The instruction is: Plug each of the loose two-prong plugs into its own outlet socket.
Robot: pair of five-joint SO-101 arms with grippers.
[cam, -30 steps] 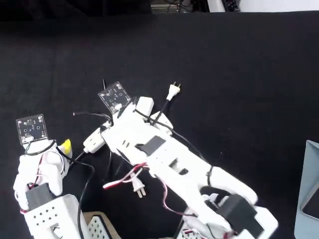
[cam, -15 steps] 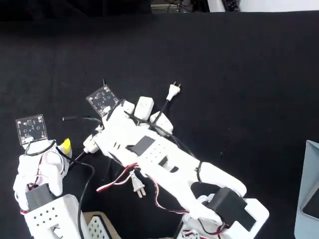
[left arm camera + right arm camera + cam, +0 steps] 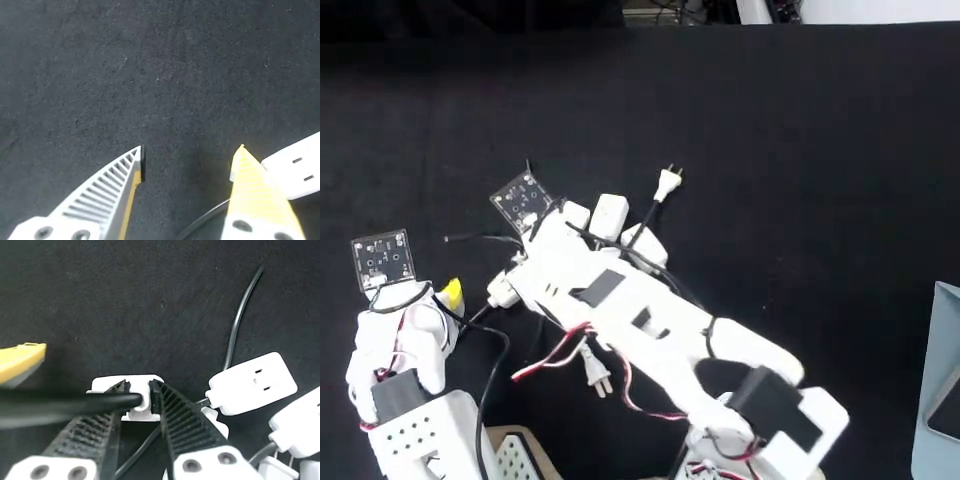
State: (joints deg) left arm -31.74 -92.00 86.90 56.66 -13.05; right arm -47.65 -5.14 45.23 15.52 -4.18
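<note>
My right gripper (image 3: 137, 387) is shut on a white plug with a black cord, held over a white outlet socket which lies on the black table at the left (image 3: 504, 287). Beside that socket, my left gripper (image 3: 190, 150) stands open over bare cloth, its yellow finger (image 3: 451, 292) close to the socket's two-slot face (image 3: 295, 170). One loose two-prong plug (image 3: 667, 183) lies beyond the right arm. Another plug (image 3: 597, 372) lies by the red and white wires under that arm. More white sockets (image 3: 609, 213) cluster around the right arm's wrist, one of them with its slots showing (image 3: 252, 382).
Black cords (image 3: 239, 315) run among the sockets. A grey-blue bin (image 3: 938, 380) stands at the table's right edge. The black cloth stretches bare across the far and right parts of the table (image 3: 800, 150).
The right arm has swung left toward the left arm, and the held white plug has shifted slightly with it. The left arm has kept still.
</note>
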